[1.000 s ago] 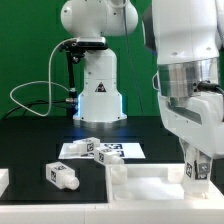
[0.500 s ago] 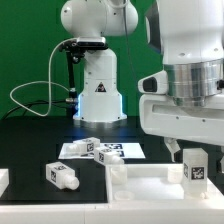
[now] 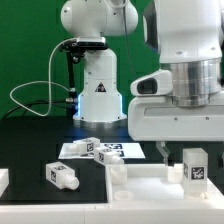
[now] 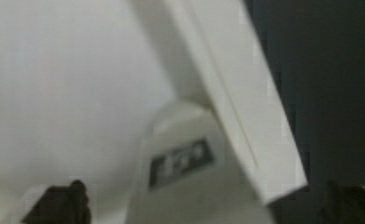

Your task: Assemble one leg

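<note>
Leg (image 3: 196,168) stands upright on the panel (image 3: 140,183), at the panel corner towards the surface's (image 3: 30,140) edge on the exterior view's right. It looks seated there, though the joint itself cannot be seen.

Fingers (image 3: 164,152) are spread wide and pinch nothing. In the wrist view both tips (image 4: 63,203) sit far apart, with the leg (image 4: 184,155) below them and untouched.

Other legs (image 3: 62,175) lie loose towards the front left of the surface and on the marker board (image 3: 125,150).

Judgement: this is the screwing-in step, still under way, between two twists. The next move calls for a check that the leg stands square. For the next twist, the fingers must come straight down and be centred before they close; an off-centre grip could tip it.
</note>
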Robot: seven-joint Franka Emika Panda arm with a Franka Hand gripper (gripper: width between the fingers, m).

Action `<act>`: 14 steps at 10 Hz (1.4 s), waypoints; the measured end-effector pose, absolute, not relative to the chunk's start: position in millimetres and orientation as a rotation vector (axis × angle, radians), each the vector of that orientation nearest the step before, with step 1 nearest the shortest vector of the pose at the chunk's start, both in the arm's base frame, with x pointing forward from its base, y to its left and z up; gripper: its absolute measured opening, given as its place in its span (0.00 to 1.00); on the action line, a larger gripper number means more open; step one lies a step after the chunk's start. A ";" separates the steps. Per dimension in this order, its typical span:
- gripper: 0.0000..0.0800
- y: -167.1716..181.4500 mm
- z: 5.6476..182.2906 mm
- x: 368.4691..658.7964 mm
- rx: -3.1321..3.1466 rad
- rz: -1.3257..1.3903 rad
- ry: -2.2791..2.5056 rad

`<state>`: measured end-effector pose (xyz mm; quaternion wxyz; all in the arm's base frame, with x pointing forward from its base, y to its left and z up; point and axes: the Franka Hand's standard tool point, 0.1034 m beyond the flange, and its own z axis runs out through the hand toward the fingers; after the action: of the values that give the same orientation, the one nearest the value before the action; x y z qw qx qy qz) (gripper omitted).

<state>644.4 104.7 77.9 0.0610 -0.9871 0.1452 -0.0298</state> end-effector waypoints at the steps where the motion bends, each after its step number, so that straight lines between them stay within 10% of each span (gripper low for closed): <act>1: 0.81 105.2 75.8 641.4 -2.970 -0.077 0.531; 5: 0.36 105.2 74.8 641.7 -2.898 -0.058 0.824; 10: 0.36 102.4 72.4 639.5 -2.245 0.034 1.965; 14: 0.36 101.9 73.0 638.9 -2.280 0.030 1.929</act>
<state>638.9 101.9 73.0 0.0772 -0.7610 0.6440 0.0100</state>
